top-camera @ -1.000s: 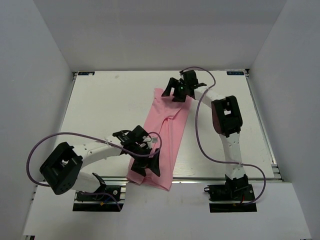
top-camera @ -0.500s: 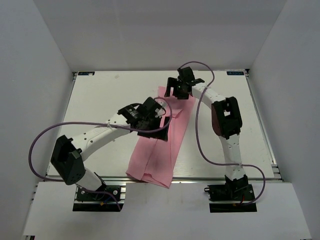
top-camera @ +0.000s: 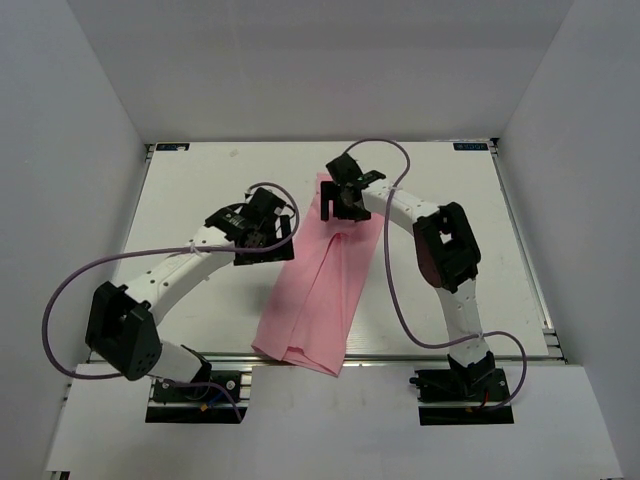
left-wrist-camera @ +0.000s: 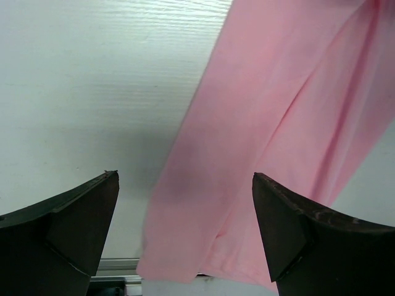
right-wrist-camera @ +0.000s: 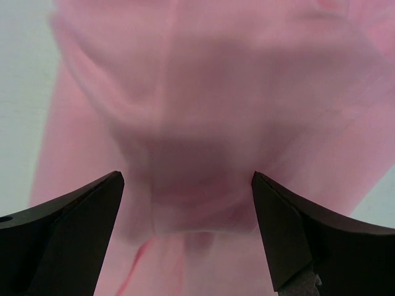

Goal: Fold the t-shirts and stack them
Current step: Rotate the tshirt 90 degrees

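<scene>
The light-pink t-shirt [top-camera: 322, 280] lies as a long narrow folded strip from the table's back middle down over the near edge. It fills the right of the left wrist view [left-wrist-camera: 265, 123] and nearly all of the right wrist view [right-wrist-camera: 203, 123]. My left gripper [top-camera: 268, 240] is open and empty, above the bare table just left of the shirt's upper half. My right gripper [top-camera: 338, 208] is open and hovers over the shirt's far end, with wrinkled cloth close under its jaws.
The white table [top-camera: 190, 200] is walled in by grey panels at the back and sides. Its metal front rail [top-camera: 400, 362] runs along the near edge, and the shirt's lower end hangs over it. Purple cables loop from both arms.
My left gripper has risen from the shirt's lower end and moved back and to the left. My right gripper has shifted slightly left and nearer over the shirt's far end.
</scene>
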Motion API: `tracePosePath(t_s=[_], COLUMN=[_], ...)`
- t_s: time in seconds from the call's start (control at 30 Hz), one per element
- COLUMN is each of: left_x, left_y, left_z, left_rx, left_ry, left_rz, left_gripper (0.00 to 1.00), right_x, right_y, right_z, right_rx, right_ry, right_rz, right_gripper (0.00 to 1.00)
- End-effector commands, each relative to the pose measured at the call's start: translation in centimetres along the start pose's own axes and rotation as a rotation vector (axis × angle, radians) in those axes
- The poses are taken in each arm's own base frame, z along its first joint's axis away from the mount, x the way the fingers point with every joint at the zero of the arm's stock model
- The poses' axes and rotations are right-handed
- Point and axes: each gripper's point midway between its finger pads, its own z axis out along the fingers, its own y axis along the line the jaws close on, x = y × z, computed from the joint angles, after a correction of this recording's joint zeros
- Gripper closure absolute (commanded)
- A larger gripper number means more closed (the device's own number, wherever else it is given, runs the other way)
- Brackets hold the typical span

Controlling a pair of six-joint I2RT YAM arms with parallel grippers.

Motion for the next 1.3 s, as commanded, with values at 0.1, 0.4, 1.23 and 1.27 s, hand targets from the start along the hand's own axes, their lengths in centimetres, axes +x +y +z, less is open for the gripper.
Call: tracePosePath(t_s=[0.1,0.4,1.23,1.27], left_x=[-0.4,1.0,2.9,3.1], left_y=[1.0,0.9,-3.5,-3.6], left_z=[-1.3,0.2,5.3,5.5], left_rx=[0.045,0.096,0.331,0.34], left_ry=[-0.05,0.003,0.064,0.067], left_rz=[-0.063,-0.025,0.125,0.126], left_gripper=[0.01,0.01,0.01,0.01], right_x=[2.2,0.4,-6.3,-0.9], right_y=[-3.2,-6.5,-3.8,-4.9], right_z=[0.4,5.0,-13.3,-11.1], right_rx=[0.148,0.144,-0.318,-0.304], right_ry=[0.039,0.072,-0.269,-0.161], right_rz=[0.105,0.053,-0.124,-0.046], right_gripper=[0.1,0.1,0.1,0.1])
